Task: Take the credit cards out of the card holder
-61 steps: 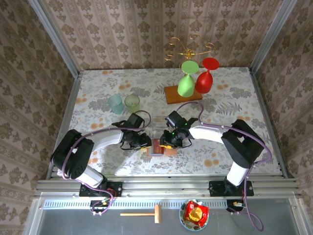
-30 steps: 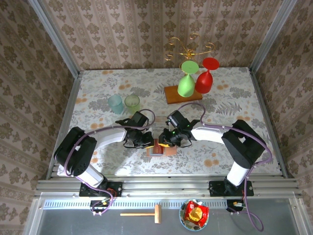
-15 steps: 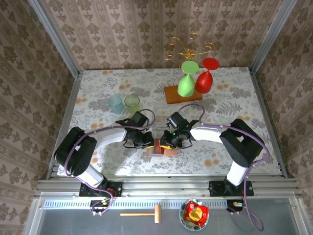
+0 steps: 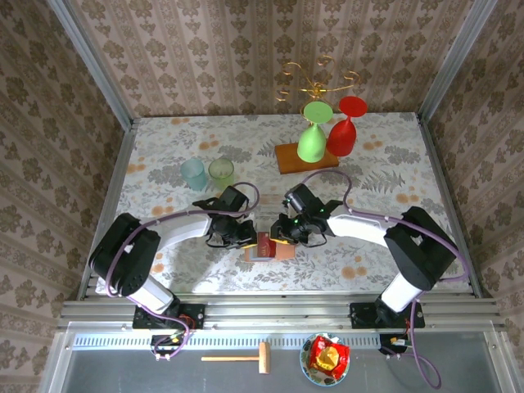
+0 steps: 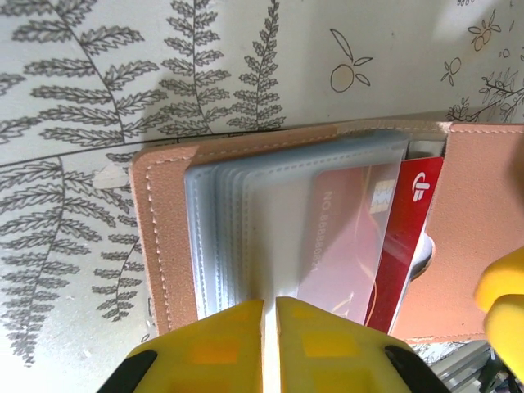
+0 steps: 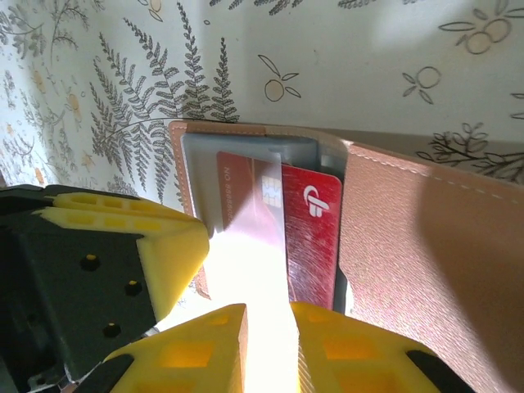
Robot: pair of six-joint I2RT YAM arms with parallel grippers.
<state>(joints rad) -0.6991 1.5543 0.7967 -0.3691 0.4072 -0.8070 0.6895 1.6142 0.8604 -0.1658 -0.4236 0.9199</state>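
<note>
Floral table [image 4: 164,147], left gripper [image 5: 268,307] clamped on the clear sleeves [image 5: 246,221] of the open card holder [image 5: 160,237] lying front-centre, red credit cards [image 6: 313,237] now standing further out of it, beside the part-open right gripper [image 6: 268,315], whose elbow has swung rightward

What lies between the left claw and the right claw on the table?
The open card holder lies there, with a red card partly out of its sleeve. The top view shows this, between the left claw and the right claw.
</note>
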